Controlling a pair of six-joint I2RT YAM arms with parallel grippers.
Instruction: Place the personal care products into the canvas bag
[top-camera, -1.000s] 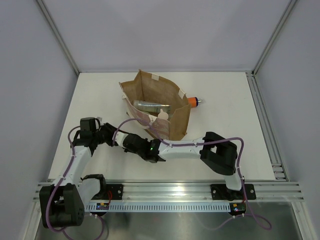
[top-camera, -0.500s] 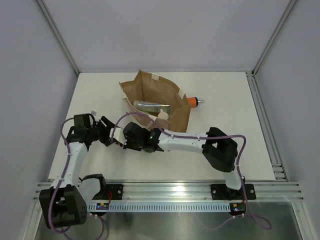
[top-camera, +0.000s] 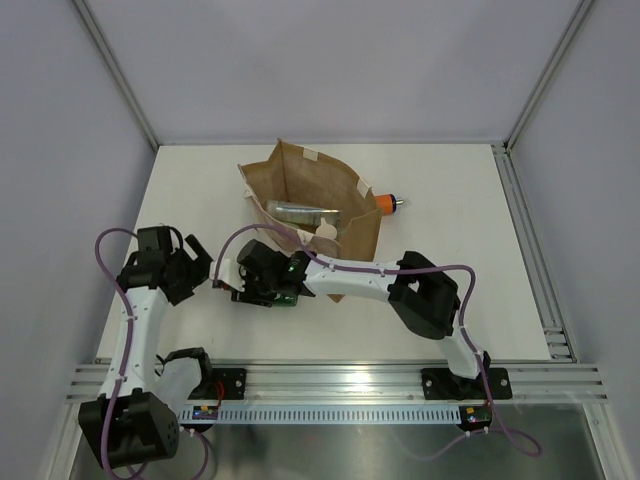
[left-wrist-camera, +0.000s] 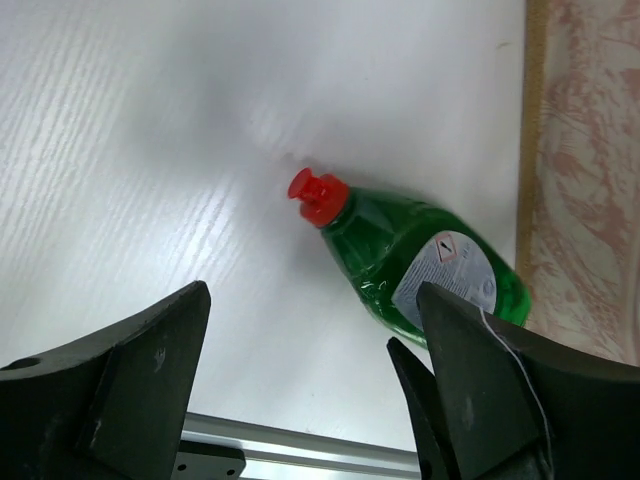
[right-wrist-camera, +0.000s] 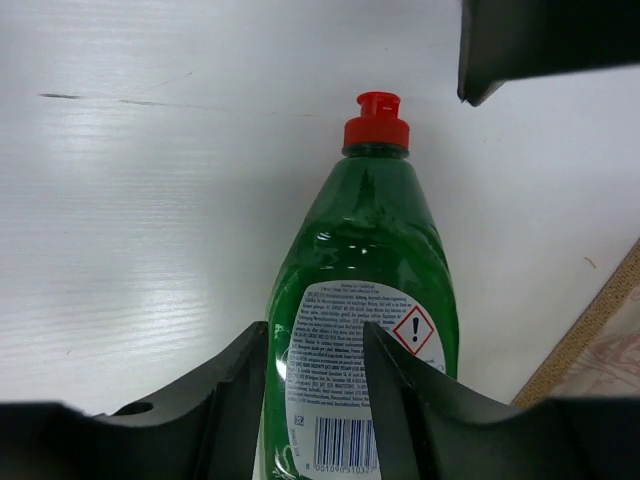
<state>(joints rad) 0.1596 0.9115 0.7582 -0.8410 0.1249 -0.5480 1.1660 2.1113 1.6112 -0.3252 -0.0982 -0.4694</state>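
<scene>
While the green bottle (right-wrist-camera: 365, 300) lay beside the canvas bag (top-camera: 300, 180), cap toward the tabletop's (top-camera: 450, 220) left edge, the slightly parted right pincer (right-wrist-camera: 315, 335) sat over its base, the left pincer (left-wrist-camera: 312, 300) spread wide.

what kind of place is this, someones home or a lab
Most likely a robot lab test cell, not a home: a bare white table boxed in by blank walls, a left arm and right arm bolted to an aluminium rail, with a canvas bag as prop.
</scene>
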